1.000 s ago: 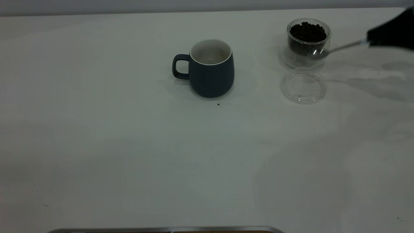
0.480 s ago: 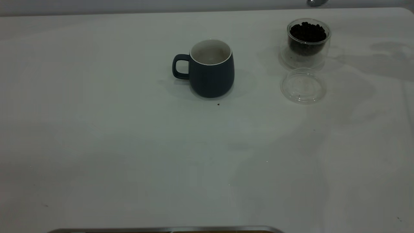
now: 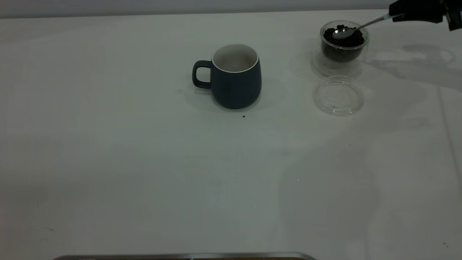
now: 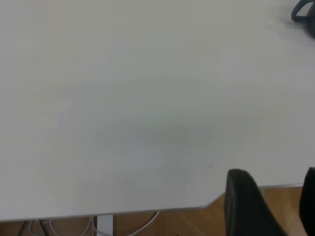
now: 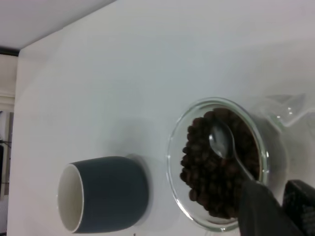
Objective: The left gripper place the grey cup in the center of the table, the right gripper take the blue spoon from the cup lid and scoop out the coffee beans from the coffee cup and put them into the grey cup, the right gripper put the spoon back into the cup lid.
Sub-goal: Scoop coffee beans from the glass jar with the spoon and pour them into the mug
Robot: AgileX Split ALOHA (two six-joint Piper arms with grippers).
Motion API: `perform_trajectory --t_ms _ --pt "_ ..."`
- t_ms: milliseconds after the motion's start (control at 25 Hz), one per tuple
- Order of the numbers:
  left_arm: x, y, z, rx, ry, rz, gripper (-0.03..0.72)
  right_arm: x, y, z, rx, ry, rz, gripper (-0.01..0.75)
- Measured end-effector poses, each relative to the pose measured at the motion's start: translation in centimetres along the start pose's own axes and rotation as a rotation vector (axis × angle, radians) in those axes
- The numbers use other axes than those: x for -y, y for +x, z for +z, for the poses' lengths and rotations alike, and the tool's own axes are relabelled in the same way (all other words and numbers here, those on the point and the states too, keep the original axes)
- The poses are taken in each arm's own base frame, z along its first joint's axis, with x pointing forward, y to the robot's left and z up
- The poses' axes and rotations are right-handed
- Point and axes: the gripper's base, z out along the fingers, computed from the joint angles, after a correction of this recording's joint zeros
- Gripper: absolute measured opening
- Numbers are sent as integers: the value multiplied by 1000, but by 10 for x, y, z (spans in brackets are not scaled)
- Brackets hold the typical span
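The grey cup (image 3: 236,76) (image 5: 106,194) stands upright near the table's (image 3: 144,162) middle, its handle to the left. At the far right is the clear coffee cup (image 3: 326,57) (image 5: 173,147), full of dark coffee beans (image 3: 352,39) (image 5: 202,162). My right gripper (image 3: 393,15) (image 5: 280,209) is shut on the blue spoon (image 3: 366,24) (image 5: 224,142). The spoon's steel bowl rests on top of the beans and the end of its handle is hidden in the fingers. The cup lid (image 3: 338,95) lies bare in front of the coffee cup. My left gripper (image 4: 275,206) hangs open over the table's edge, holding nothing.
A small dark speck (image 3: 243,116) lies just in front of the grey cup. A metal strip (image 3: 180,256) runs along the near table edge. Wooden floor (image 4: 172,223) shows beyond the edge in the left wrist view.
A second ago the spoon was low beside the coffee cup's front. The right gripper then rose out of view and came back down, and the spoon's bowl now sits on the beans.
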Motion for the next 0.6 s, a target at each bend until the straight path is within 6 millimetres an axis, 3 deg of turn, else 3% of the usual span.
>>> perform_trajectory --t_ms 280,600 --pt "0 0 0 0 0 0 337 11 9 8 -33 -14 39 97" --pt "0 0 0 0 0 0 337 11 11 3 -57 -53 66 97"
